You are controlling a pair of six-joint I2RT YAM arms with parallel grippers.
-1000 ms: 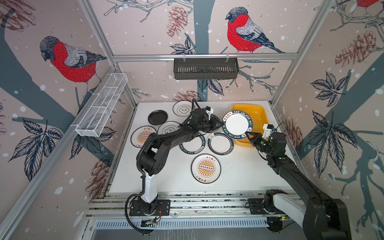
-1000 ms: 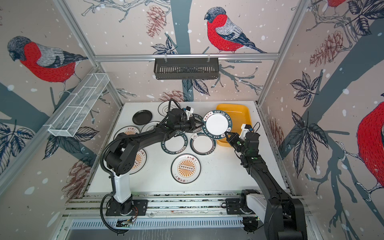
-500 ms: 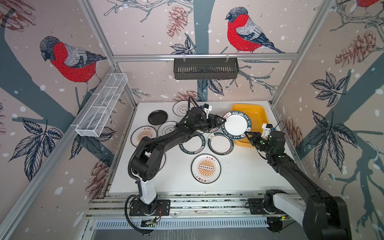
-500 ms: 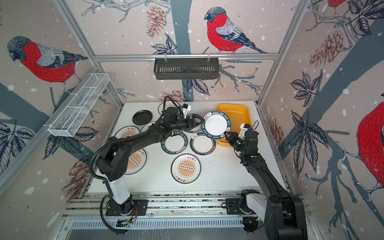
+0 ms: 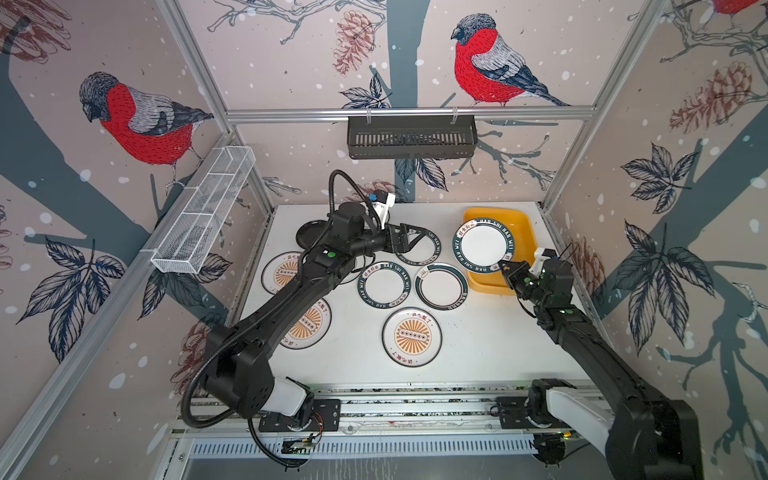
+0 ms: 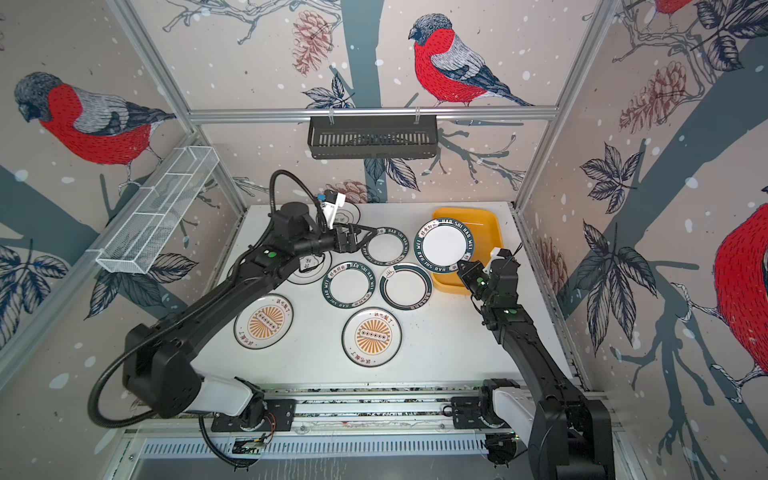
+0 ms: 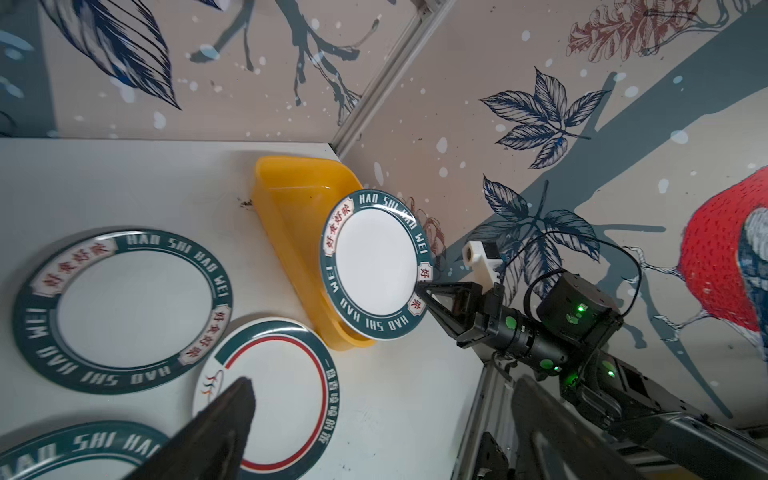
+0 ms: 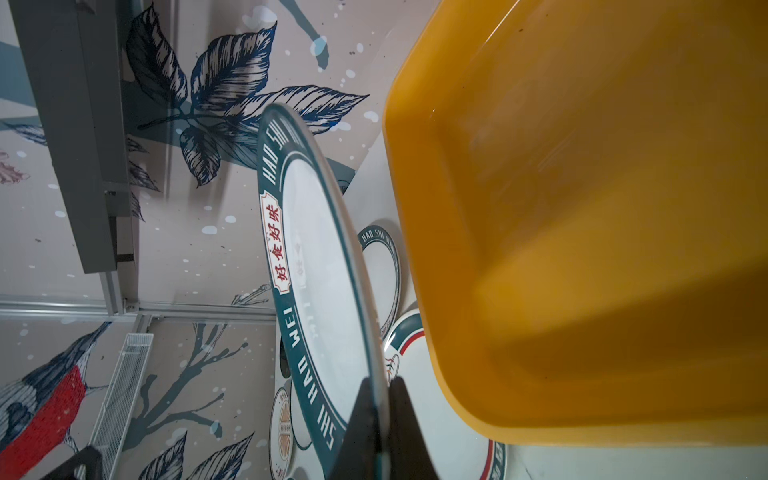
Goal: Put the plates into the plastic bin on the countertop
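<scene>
While the right gripper (image 5: 508, 269) pinched the edge of a round white plate with a dark green lettered rim (image 5: 484, 248), tilted above the shallow yellow-orange plastic bin (image 5: 523, 226), the left gripper (image 5: 411, 239) just hung wide open over another green-rimmed plate (image 5: 424, 254) on the speckled white countertop (image 5: 478, 345).

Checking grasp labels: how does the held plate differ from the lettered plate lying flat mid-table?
The held plate is pinched at its rim by the right gripper; the mid-table plate is touched by nothing. The held plate is raised and tilted at the edge of the bin; the mid-table plate lies flat on the countertop. Shared: green lettered rim, plain white centre.
</scene>
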